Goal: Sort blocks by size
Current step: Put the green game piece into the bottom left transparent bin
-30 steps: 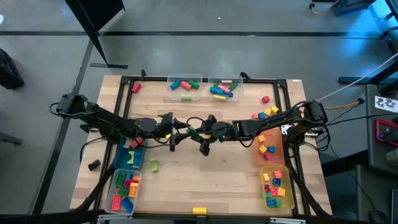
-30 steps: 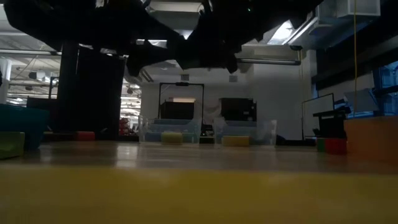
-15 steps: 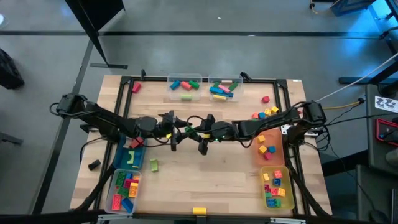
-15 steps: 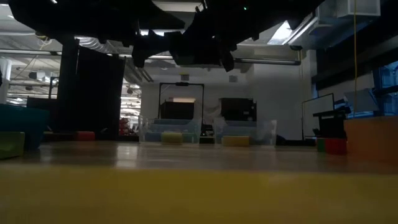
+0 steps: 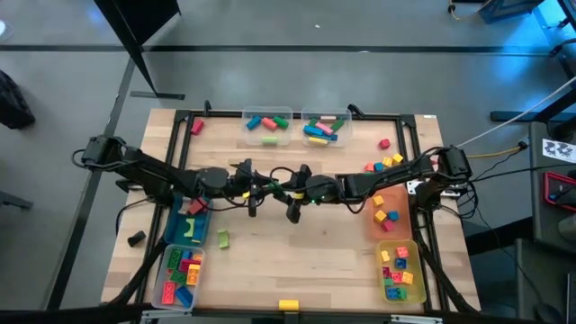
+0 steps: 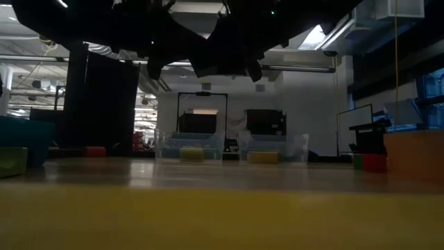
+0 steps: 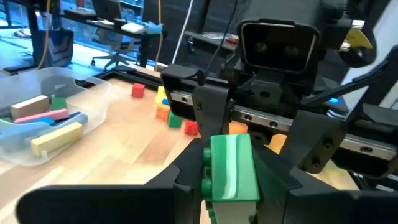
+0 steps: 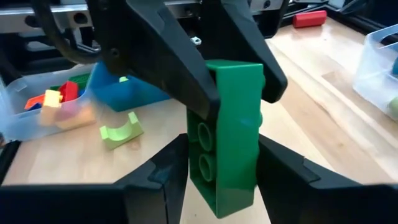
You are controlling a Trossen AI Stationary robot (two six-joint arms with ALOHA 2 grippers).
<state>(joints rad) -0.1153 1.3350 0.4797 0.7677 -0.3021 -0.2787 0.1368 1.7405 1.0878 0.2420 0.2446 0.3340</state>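
Note:
A green studded block (image 5: 276, 188) hangs over the middle of the table, between my two grippers. My left gripper (image 5: 268, 188) reaches in from the table's left and is shut on one end of the block (image 7: 231, 168). My right gripper (image 5: 287, 191) reaches in from the right and is shut on the other end (image 8: 225, 134). Each wrist view shows the other arm's fingers beyond the block. In the low view both grippers are dark shapes high above the table top. My left gripper pinches the green block's left end (image 7: 231, 190) between its two fingers, which meet its two long sides. The fingers come level from the table's left and lie along the block. The block is lifted clear of the table. My right gripper pinches the block's right end (image 8: 219, 190) between its two fingers, one on each long side. It comes from the table's right, slanting a little downward, fingers along the block. The block's hollow underside (image 8: 201, 149) faces sideways, and the block hangs clear of the table.
Two clear bins (image 5: 268, 126) (image 5: 324, 128) with long blocks stand at the far edge. A blue bin (image 5: 189, 227) and a clear bin (image 5: 180, 274) stand near left; an orange bin (image 5: 389, 216) and a yellow bin (image 5: 400, 274) near right. Loose blocks (image 5: 382, 164) (image 5: 222, 238) (image 5: 288, 305) lie about.
My left gripper has closed its fingers onto the green block that my right gripper holds. Both arms have otherwise kept their places, and the block stays lifted between them.

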